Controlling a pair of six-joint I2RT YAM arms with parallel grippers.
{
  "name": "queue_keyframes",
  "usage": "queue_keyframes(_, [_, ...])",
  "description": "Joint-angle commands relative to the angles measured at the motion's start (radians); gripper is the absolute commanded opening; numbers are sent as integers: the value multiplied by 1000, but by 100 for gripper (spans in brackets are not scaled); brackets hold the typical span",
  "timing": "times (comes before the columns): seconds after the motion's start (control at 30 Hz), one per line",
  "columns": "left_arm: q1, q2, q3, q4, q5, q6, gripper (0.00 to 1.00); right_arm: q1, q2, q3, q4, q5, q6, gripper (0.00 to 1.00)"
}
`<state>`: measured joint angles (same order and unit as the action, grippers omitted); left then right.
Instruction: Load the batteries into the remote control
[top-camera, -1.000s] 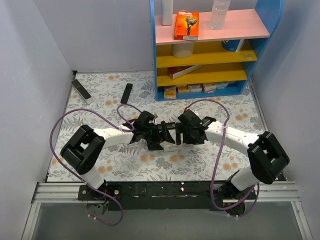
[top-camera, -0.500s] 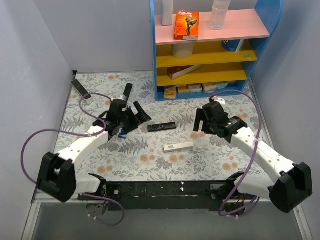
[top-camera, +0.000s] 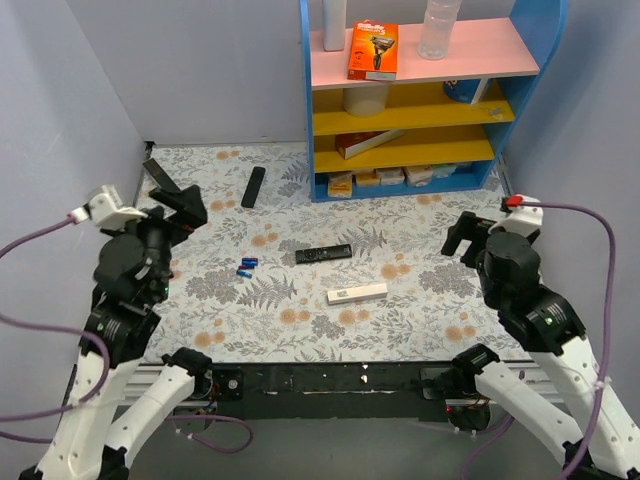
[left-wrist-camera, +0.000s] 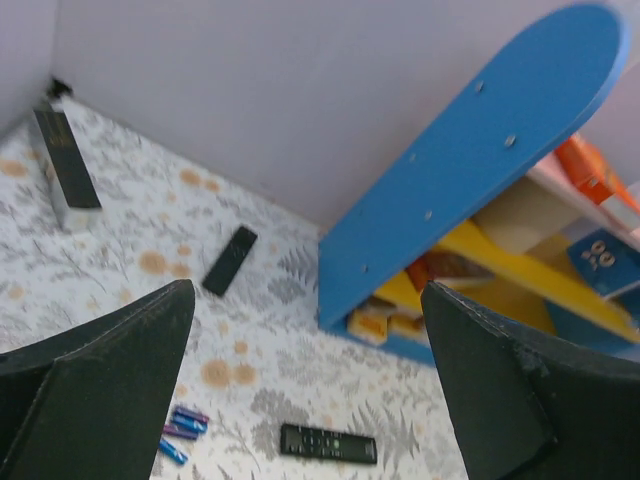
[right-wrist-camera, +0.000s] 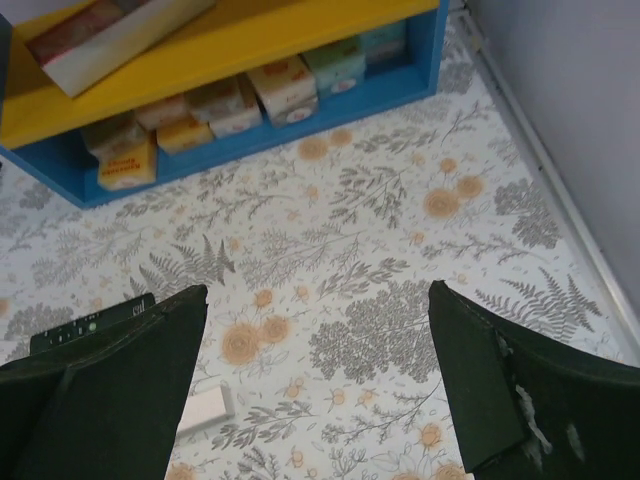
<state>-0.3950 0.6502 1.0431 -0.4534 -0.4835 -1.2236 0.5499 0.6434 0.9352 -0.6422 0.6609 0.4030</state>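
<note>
The white remote control (top-camera: 357, 293) lies flat on the flowered table, near the middle. One end of it shows in the right wrist view (right-wrist-camera: 205, 410). No red batteries show in any view. My left gripper (top-camera: 178, 207) is raised at the far left, open and empty (left-wrist-camera: 310, 400). My right gripper (top-camera: 466, 236) is raised at the right, open and empty (right-wrist-camera: 315, 390). Both are well away from the white remote.
A group of small blue and purple cells (top-camera: 246, 267) lies left of a black remote (top-camera: 323, 254). Another black remote (top-camera: 254, 186) and a dark remote (left-wrist-camera: 65, 170) lie at the back left. A blue shelf unit (top-camera: 420, 100) holding boxes stands at the back.
Both arms have pulled back from the table's middle, out to the sides and upward. The white remote and the black remote stay on the table.
</note>
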Motion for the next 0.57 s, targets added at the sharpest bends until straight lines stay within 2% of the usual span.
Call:
queue_keyframes(0.0, [-1, -116, 44, 41, -165, 185, 98, -4, -93, 51, 127, 103, -142, 98])
queue_keyframes(0.17, [-1, -204, 54, 58, -205, 253, 98, -2, -172, 45, 168, 115, -202, 98])
queue_keyframes(0.53, [-1, -238, 23, 62, -262, 210, 98, -4, -234, 36, 184, 103, -257, 98])
